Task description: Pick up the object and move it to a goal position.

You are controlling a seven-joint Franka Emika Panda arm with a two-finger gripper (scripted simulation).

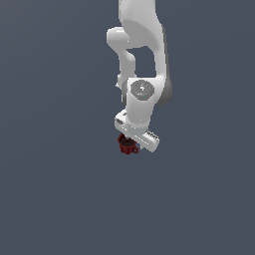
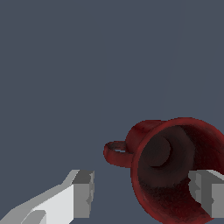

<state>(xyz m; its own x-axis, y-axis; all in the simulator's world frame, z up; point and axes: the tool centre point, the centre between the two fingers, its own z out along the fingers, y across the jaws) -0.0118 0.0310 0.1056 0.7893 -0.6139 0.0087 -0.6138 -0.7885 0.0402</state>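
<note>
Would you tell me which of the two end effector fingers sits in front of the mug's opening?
The finger overlapping the dark red mug rim in the wrist view; the other finger stands clear beyond the handle.

So the surface (image 1: 55,199) was just a flat, plain slate grey-blue, no edges or markings showing anywhere. Only one thing seemed to sit on it: a small dark red mug (image 1: 128,145) with a dark inside, just below the exterior view's centre, its little handle (image 2: 116,153) sticking out toward 9 o'clock in the wrist view.
</note>
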